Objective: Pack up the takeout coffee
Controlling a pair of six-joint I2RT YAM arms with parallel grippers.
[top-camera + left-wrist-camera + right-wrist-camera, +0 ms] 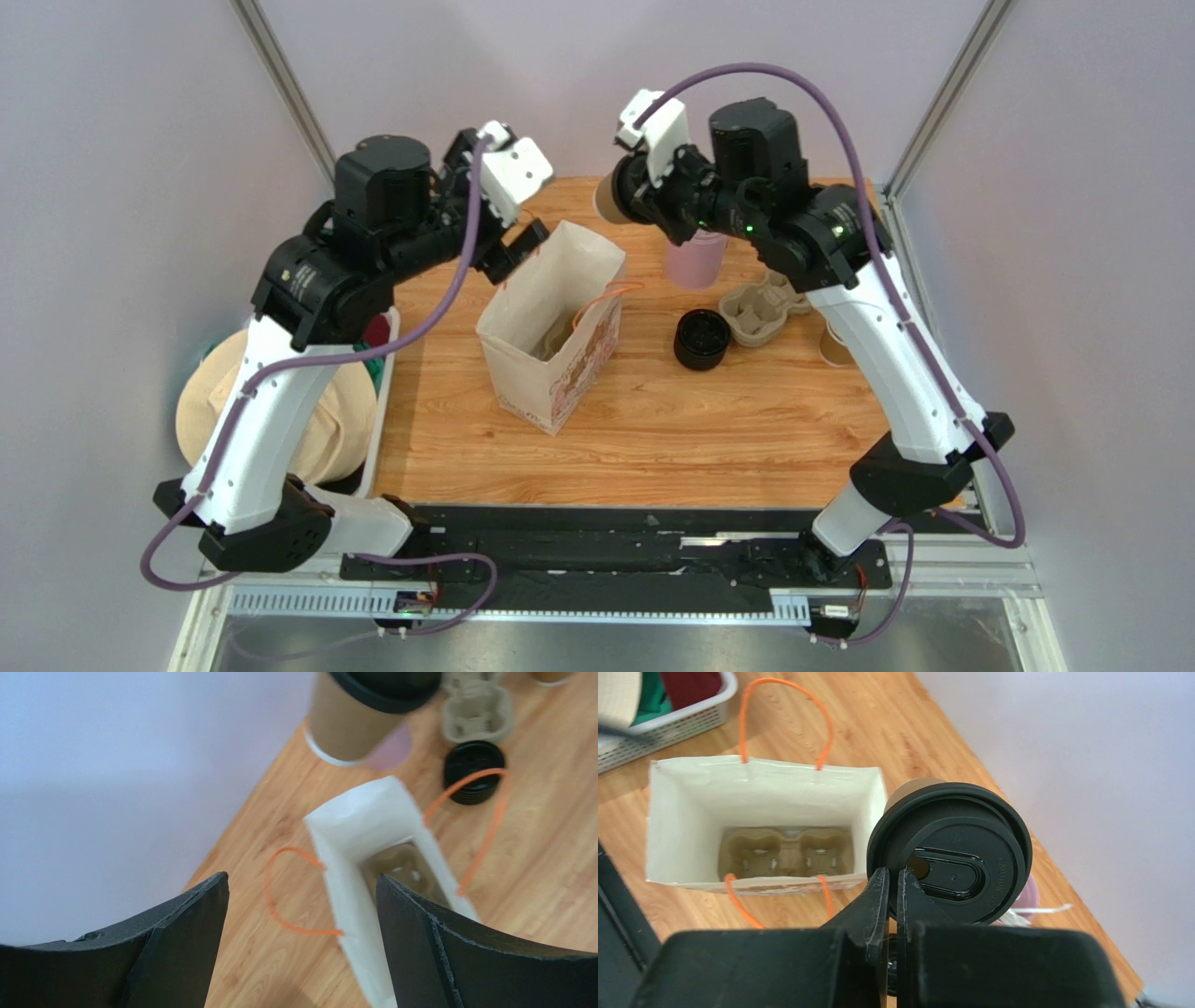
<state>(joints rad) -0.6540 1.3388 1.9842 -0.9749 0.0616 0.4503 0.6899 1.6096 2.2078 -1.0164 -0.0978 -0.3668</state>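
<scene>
The takeout coffee [612, 198], a kraft-brown cup with a black lid [948, 850], hangs in the air just past the far right corner of the white paper bag [554, 329]. My right gripper [892, 882] is shut on the rim of its lid. The bag [766, 791] stands open with orange handles, and a cardboard cup carrier [787, 850] lies at its bottom. My left gripper [302, 877] is open above the bag's far left end [358, 819] and holds nothing. In the left wrist view the cup [351, 714] shows beyond the bag.
A pink cup [697, 259] stands to the right of the bag. A stack of black lids [701, 339] and a cardboard carrier [758, 311] lie to its right. A white basket [379, 399] sits on the table's left side.
</scene>
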